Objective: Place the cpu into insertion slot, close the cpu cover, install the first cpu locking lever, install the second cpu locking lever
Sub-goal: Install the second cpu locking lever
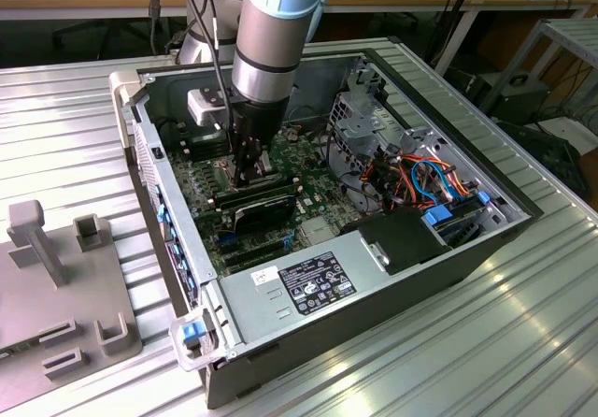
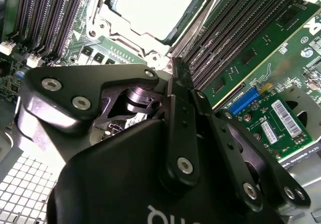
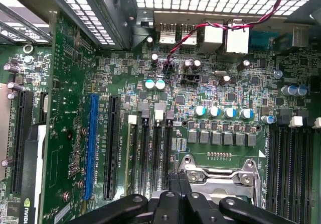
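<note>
Flanking the seated cpu [image 2: 145, 8], long memory slots [image 2: 235, 28] crowd the fingers [image 2: 175, 78].

I see a printed white sticker [image 1: 316, 284] on the power supply cover [image 1: 266, 307] and barcode stickers [image 2: 287, 117] on a small green card [image 2: 249, 119]; I can read none.

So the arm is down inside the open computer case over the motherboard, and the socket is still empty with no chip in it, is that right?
Not quite. The arm is down inside the open case over the motherboard, but the socket is not empty: in the second wrist view the cpu, with its dull silver top, already sits in the insertion slot, with the metal cpu cover framing it.
</note>
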